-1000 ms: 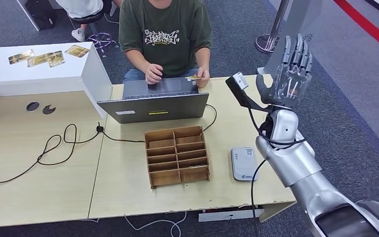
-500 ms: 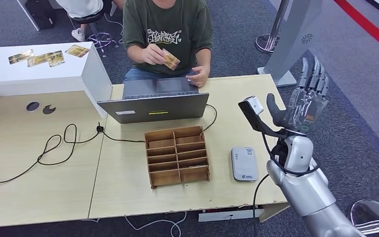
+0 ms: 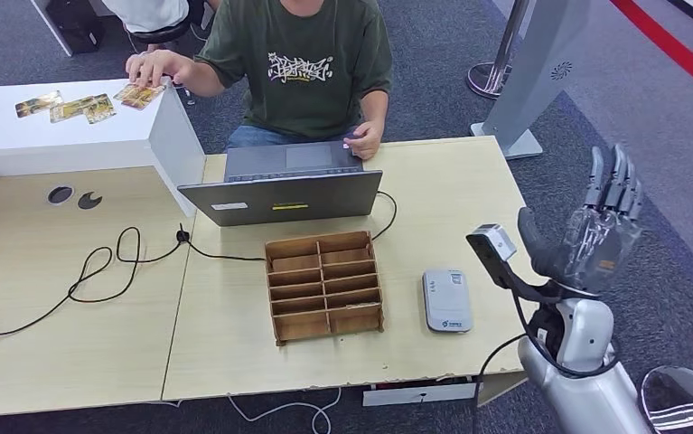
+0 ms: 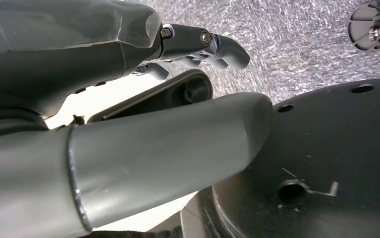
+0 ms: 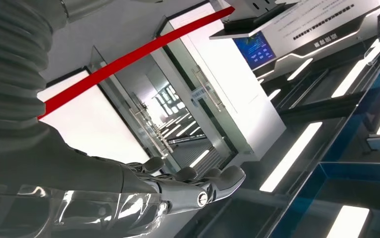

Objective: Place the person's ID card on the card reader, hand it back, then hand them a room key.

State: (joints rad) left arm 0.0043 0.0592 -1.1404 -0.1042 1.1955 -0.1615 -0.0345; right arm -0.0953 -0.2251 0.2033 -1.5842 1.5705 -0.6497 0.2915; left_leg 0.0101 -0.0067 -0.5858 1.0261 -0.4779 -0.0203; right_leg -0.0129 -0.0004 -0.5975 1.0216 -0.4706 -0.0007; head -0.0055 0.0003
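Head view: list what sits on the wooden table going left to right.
Black cable → laptop → wooden divider box → card reader, with the right hand raised, empty, beyond the table's right edge.

Laptop (image 3: 281, 190), open, at the desk's far edge, screen back facing the camera. Wooden divided tray (image 3: 324, 286) just in front of it. Black cable (image 3: 98, 267) looped across the desk (image 3: 71, 362). White counter (image 3: 17, 136) at the far left.
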